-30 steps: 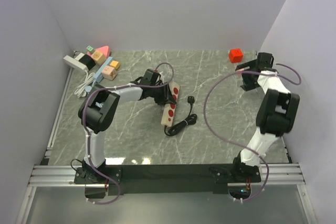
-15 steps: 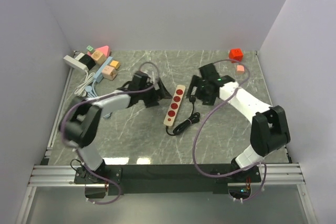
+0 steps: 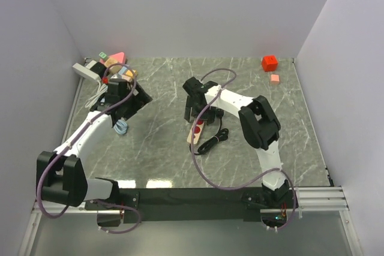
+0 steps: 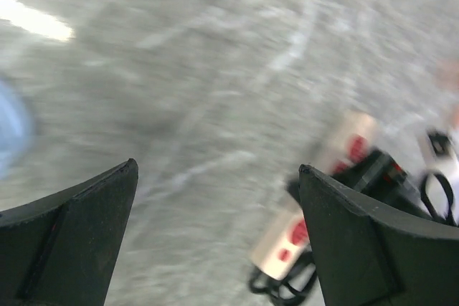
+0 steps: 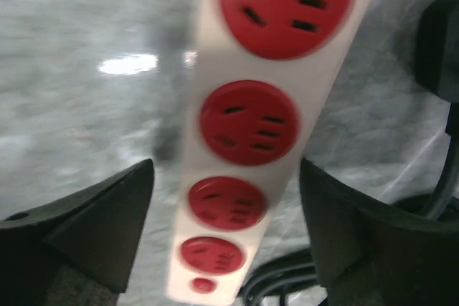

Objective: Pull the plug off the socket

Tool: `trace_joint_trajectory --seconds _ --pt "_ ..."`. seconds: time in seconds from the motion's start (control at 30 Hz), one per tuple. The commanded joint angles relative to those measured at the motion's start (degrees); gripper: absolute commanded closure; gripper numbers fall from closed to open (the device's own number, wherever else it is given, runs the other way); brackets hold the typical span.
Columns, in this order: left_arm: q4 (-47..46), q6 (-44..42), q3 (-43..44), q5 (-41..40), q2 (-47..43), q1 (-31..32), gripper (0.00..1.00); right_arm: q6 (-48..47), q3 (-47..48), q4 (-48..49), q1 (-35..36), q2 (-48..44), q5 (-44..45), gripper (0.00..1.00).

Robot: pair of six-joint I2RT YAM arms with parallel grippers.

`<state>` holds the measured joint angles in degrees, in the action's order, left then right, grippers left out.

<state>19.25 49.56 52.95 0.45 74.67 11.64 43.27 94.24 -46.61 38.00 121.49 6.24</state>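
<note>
The socket is a cream power strip (image 3: 196, 131) with red outlets, lying mid-table. In the right wrist view the power strip (image 5: 251, 134) runs between my fingers, and the outlets that show hold nothing. A black plug (image 5: 439, 48) lies beside it at the right edge, its black cable (image 3: 211, 142) coiled at the strip's near end. My right gripper (image 3: 195, 112) (image 5: 226, 166) is lowered around the strip, open, a finger on each side with gaps. My left gripper (image 3: 133, 102) (image 4: 215, 166) is open and empty, far to the left; its blurred view shows the strip (image 4: 323, 206) in the distance.
Coloured wooden blocks (image 3: 117, 61), a white adapter (image 3: 86, 71) and a white cable (image 3: 96, 97) crowd the back left corner. A light blue object (image 3: 122, 126) lies under the left arm. A red cube (image 3: 269, 63) and a small pink block (image 3: 275, 78) sit back right.
The left gripper opened, let go of the strip and swung away to the left. The right arm came from the back right corner down to the strip, its jaws narrowing a little.
</note>
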Motion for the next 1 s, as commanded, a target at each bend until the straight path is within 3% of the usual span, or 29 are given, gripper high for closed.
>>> trace_joint_trajectory --seconds 0.0,0.13,0.17,0.27,0.3,0.37,0.53,0.6,0.8,0.87,0.97 --pt "4.57 -5.43 3.64 -4.05 1.25 -5.11 0.01 2.43 -1.83 -4.02 -0.38 -0.63 3.16 0.14" --pt "5.01 -9.30 9.35 -2.31 6.96 -11.01 0.01 4.63 -14.32 0.37 -6.50 -6.95 4.57 0.50" --pt "4.84 -10.35 10.58 -1.77 8.46 -11.46 0.01 4.81 -16.95 1.08 -8.36 -8.54 5.18 0.67" --pt "5.01 -12.37 16.12 -0.98 14.61 -14.89 0.01 5.69 -26.36 2.75 -17.91 -15.65 9.22 0.89" --pt "5.53 -12.90 19.27 -1.06 18.02 -15.50 0.01 5.43 -30.30 3.54 -21.27 -19.33 10.10 0.90" --pt "6.33 -14.31 22.53 -2.64 21.29 -15.85 0.01 4.81 -33.23 3.98 -30.55 -22.34 12.39 0.91" --pt "10.80 -18.18 34.82 -10.81 32.54 -16.30 0.01 1.39 -36.76 6.09 -45.63 -25.61 9.86 0.82" --pt "12.13 -20.20 38.27 -14.31 35.53 -16.56 0.01 0.16 -35.88 6.44 -48.44 -24.47 7.48 0.78" --pt "13.81 -24.16 48.38 -19.87 46.60 -17.17 0.01 1.20 -33.85 5.04 -49.86 -24.36 5.28 0.41" --pt "11.01 -25.56 47.87 -20.22 47.93 -17.09 0.01 1.30 -34.38 5.56 -51.44 -26.30 3.79 0.32" --pt "9.76 -27.49 47.51 -19.43 51.18 -17.26 0.03 0.95 -33.95 4.87 -51.71 -29.20 0.80 0.28"
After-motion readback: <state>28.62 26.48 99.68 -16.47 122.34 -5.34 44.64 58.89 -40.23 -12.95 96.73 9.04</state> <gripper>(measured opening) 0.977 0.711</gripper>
